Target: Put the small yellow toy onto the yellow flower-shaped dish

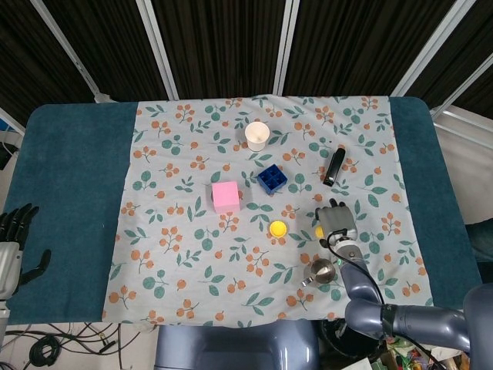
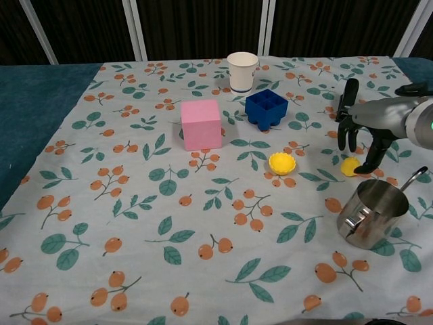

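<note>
Chest and head views show right hand (image 2: 362, 132) spread over small yellow toy (image 2: 350, 166), grasping nothing.

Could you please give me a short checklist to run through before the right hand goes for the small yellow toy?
1. Small yellow toy in plain sight on the cloth: ok.
2. Right hand above the toy with fingers pointing down, nothing held: ok.
3. Fingers already touching the toy: cannot tell.
4. Yellow flower-shaped dish empty and upright: ok.
5. Path from toy to dish free of objects: ok; the steel cup stands nearer the camera, off that line.
6. Left hand parked at the table edge, away from the work: ok.
</note>
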Controlling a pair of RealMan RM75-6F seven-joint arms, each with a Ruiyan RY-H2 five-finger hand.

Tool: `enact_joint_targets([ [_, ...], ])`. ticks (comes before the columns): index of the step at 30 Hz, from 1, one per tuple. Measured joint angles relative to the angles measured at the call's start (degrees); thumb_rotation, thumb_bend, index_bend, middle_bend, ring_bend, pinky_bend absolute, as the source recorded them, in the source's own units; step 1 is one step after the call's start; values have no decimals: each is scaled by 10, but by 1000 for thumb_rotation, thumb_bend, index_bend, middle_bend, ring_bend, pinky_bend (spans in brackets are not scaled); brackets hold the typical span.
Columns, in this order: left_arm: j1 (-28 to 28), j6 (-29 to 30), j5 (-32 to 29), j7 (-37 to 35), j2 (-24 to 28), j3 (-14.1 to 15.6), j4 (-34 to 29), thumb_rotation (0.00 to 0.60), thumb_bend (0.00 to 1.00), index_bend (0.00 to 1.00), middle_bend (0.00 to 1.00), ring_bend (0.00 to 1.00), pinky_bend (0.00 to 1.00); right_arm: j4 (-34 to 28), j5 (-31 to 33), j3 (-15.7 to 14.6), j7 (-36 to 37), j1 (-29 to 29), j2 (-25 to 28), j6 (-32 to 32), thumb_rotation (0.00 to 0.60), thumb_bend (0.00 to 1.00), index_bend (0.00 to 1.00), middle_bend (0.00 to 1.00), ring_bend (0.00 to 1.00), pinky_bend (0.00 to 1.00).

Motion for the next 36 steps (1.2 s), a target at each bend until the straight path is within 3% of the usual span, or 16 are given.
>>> enact_joint_targets([
  [36, -1, -1, -6, -5, 1, -4, 0, 600, 408, 0, 26, 0, 0, 64, -10, 4, 9, -13, -45, -17, 600, 269, 460, 449, 185, 156],
])
